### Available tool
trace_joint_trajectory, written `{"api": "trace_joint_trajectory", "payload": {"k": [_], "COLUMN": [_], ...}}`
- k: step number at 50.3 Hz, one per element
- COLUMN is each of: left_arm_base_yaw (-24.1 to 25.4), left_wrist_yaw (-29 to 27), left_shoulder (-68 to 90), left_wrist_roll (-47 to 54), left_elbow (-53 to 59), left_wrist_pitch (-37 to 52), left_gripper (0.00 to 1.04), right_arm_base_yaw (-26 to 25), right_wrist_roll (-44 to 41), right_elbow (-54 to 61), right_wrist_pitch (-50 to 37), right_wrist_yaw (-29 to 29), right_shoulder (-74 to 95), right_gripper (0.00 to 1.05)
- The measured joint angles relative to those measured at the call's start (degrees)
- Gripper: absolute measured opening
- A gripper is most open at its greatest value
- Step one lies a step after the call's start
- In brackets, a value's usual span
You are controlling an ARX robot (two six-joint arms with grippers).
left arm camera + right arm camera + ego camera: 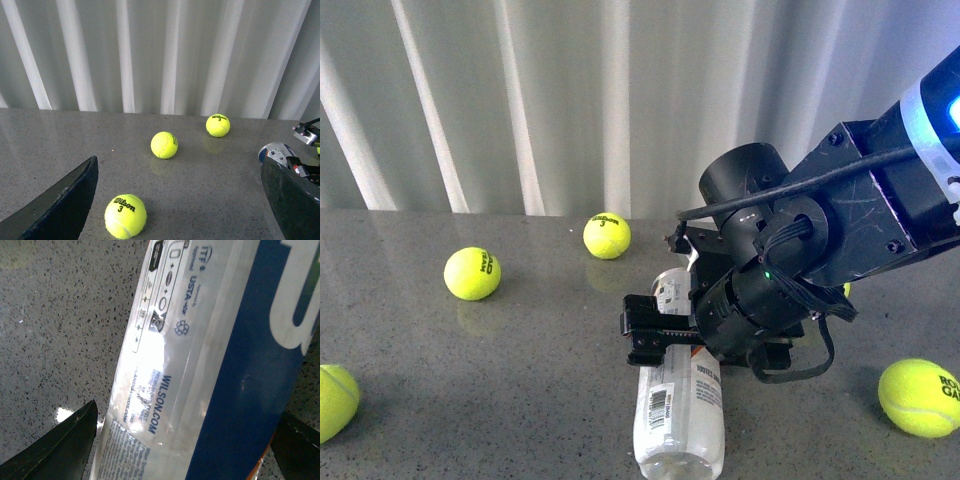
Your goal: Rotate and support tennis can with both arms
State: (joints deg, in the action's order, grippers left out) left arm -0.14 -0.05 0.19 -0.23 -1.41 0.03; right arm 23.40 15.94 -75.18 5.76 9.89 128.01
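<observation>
The tennis can [678, 405] lies on its side on the grey table, its white text panel facing up and its clear end toward me. My right arm [840, 210] reaches down over it. The right gripper [658, 335] is open and straddles the can's middle. In the right wrist view the can [200, 365] fills the space between the two black fingers [55, 450], showing its navy label and white print. My left gripper [180, 210] is open with a tennis ball on the table in view between its fingers. The can's end [275, 152] shows beside its one finger [292, 200]. The left arm is outside the front view.
Yellow tennis balls lie scattered: one [472, 273] at the left, one [607, 236] at the back, one [330, 400] at the left edge, one [920, 397] at the right. A ball [125, 216] sits close to the left gripper. A white curtain [570, 100] hangs behind the table.
</observation>
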Motion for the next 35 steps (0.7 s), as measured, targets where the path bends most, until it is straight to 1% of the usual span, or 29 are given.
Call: {"api": "trace_joint_trajectory", "payload": {"k": [3,5,6,8,10,13,19,23,25,26,27,29,31,35], "left_arm_base_yaw": [0.00,0.00,0.00,0.00,0.00,0.00,0.00,0.00,0.00,0.00,0.00,0.00,0.00,0.00], "left_wrist_yaw": [0.00,0.00,0.00,0.00,0.00,0.00,0.00,0.00,0.00,0.00,0.00,0.02,0.02,0.00], "left_shoulder": [0.00,-0.02,-0.02,0.00,0.00,0.00,0.00,0.00,0.00,0.00,0.00,0.00,0.00,0.00], "left_wrist_roll": [0.00,0.00,-0.02,0.00,-0.02,0.00,0.00,0.00,-0.02,-0.02,0.00,0.00,0.00,-0.02], "left_elbow": [0.00,0.00,0.00,0.00,0.00,0.00,0.00,0.00,0.00,0.00,0.00,0.00,0.00,0.00], "left_wrist_pitch": [0.00,0.00,0.00,0.00,0.00,0.00,0.00,0.00,0.00,0.00,0.00,0.00,0.00,0.00], "left_gripper": [0.98,0.98,0.98,0.98,0.98,0.98,0.98,0.98,0.98,0.98,0.98,0.98,0.98,0.98], "right_arm_base_yaw": [0.07,0.04,-0.02,-0.31,-0.55,-1.05,-1.46,-1.75,-1.88,-1.95,-1.95,-2.14,-2.40,-2.95], "right_wrist_roll": [-2.58,-6.36,-7.10,-11.52,-14.53,-21.68,-32.83,-44.17,-47.95,-51.74,-52.63,-59.76,-69.77,-82.75], "right_elbow": [0.35,1.42,1.79,3.04,4.13,5.70,8.33,10.93,11.32,11.61,11.78,12.44,12.68,11.43], "right_wrist_pitch": [-0.46,-0.90,-0.92,-0.68,-0.55,0.07,-0.92,-4.07,-4.33,-4.48,-4.70,-5.97,-7.61,-6.08], "right_wrist_yaw": [0.07,0.15,0.33,1.51,1.88,2.29,3.67,5.88,6.84,7.48,7.56,8.33,9.77,10.49], "right_shoulder": [-0.22,-0.83,-1.05,-1.81,-2.49,-3.67,-5.64,-7.26,-7.72,-8.07,-8.22,-8.72,-8.83,-8.41], "right_gripper": [0.82,0.74,0.71,0.64,0.60,0.52,0.43,0.36,0.34,0.33,0.32,0.29,0.26,0.21]}}
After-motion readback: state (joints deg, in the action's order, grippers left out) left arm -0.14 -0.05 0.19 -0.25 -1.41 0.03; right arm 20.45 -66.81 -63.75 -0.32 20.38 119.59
